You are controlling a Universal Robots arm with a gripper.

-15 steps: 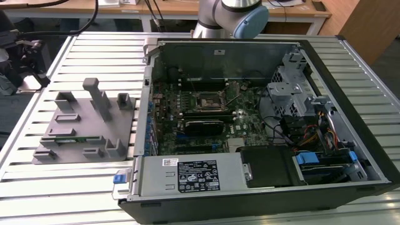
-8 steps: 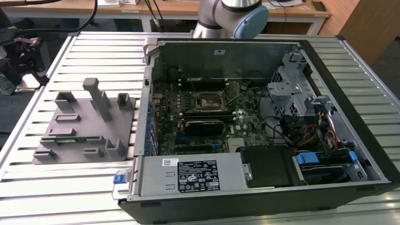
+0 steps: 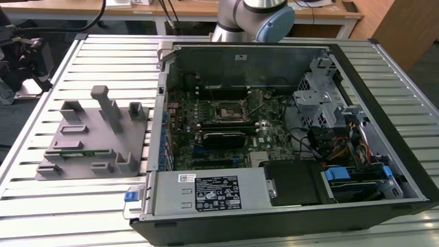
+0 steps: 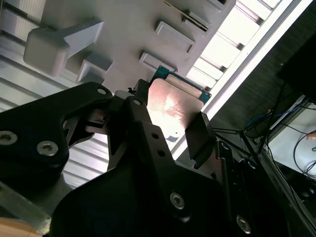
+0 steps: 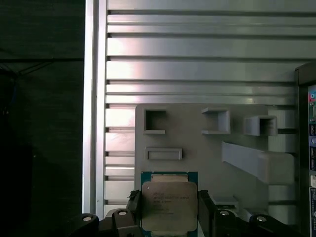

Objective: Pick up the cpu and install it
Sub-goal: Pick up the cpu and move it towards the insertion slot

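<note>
The cpu (image 5: pixel 169 205), a flat square chip with a silvery top and a thin green edge, sits between my gripper's (image 5: pixel 169 213) black fingers (image 5: pixel 134 207), one on each side. The second wrist view shows the cpu (image 4: pixel 173 103) clamped in the gripper (image 4: pixel 170 116) the same way. I hold it in the air above the grey fixture plate (image 5: pixel 197 148), near the plate's edge. In the exterior view that plate (image 3: pixel 89 134) lies on the table at the exterior view's left. The black square socket (image 3: pixel 229 109) sits on the motherboard inside the open computer case.
The open computer case (image 3: pixel 384 103) fills the exterior view's right, with drive cage, cables and power supply. A green memory stick (image 3: pixel 86 153) lies in the fixture. The slatted aluminium table (image 3: pixel 69 206) ends close beside the fixture (image 5: pixel 94 98). The arm's base (image 3: pixel 254 20) stands behind the case.
</note>
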